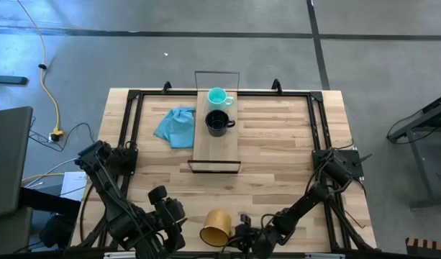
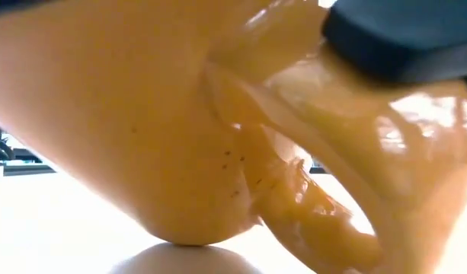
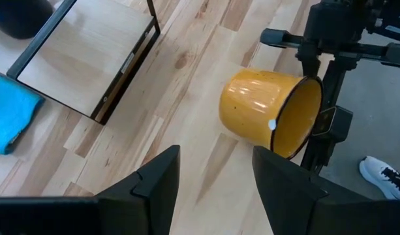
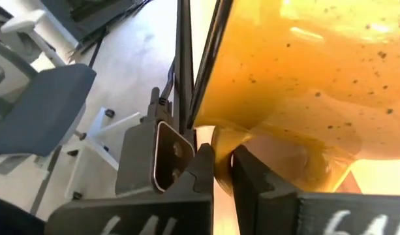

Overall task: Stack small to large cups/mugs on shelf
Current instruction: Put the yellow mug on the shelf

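High view: amber mug [image 1: 216, 226] lies tipped on its side at the near table [image 1: 278, 151] edge, mouth toward the near edge, well apart from the shelf [image 1: 217, 147]. My right claw [image 1: 243, 232] is at its handle side; in the right wrist view the fingers [image 4: 206, 171] sit close together around a thin piece of the mug, so I read it as clamped on the handle. Left claw [image 3: 213, 176] hovers nearby, fingers apart, holding nothing.

Teal mug [image 1: 218, 96] and black mug [image 1: 218, 122] already stand on the shelf, teal at the far end, black just beside it. So I judge I'm on the last mug: pick-up stage. Next I'd need to lift, turn it upright and carry it to the bare near part of the plank.

Low view is filled by amber glaze, no use. Handle itself hidden from above; grip security hard to judge. Blue cloth [image 1: 176, 125] lies beside the shelf.
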Motion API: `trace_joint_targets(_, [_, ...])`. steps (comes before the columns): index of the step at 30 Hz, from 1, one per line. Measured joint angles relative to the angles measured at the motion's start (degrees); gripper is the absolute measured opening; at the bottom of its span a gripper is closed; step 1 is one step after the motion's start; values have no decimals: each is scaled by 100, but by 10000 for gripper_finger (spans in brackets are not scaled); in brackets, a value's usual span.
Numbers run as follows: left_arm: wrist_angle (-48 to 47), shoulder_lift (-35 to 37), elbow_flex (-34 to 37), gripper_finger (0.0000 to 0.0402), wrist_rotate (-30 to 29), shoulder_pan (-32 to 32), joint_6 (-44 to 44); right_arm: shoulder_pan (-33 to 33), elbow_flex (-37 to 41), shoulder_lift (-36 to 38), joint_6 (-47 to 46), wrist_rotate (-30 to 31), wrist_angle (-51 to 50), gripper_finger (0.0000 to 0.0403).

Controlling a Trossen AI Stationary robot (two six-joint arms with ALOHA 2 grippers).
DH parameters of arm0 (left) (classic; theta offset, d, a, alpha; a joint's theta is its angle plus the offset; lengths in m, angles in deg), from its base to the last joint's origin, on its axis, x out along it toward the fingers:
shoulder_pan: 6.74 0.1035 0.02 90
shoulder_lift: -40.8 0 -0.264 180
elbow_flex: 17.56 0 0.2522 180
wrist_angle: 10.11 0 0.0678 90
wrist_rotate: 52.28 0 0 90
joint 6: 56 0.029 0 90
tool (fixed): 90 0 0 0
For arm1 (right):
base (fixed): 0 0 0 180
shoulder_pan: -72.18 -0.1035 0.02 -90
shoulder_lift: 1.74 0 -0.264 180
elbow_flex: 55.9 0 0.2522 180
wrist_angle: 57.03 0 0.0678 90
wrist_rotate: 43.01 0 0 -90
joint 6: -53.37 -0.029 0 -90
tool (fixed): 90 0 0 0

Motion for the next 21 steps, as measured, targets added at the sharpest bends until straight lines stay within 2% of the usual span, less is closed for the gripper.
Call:
trace_joint_targets(6, [5, 0, 2, 182, 2, -43, 0, 39, 0, 74, -37, 160, -52, 0])
trace_joint_targets(15, [-14, 0, 1, 182, 28, -126, -135, 200, 15, 595, 131, 540, -747, 0])
trace_joint_targets(21, [-15, 0, 2, 182, 22, -199, -175, 222, 456, 763, -171, 725, -281, 0])
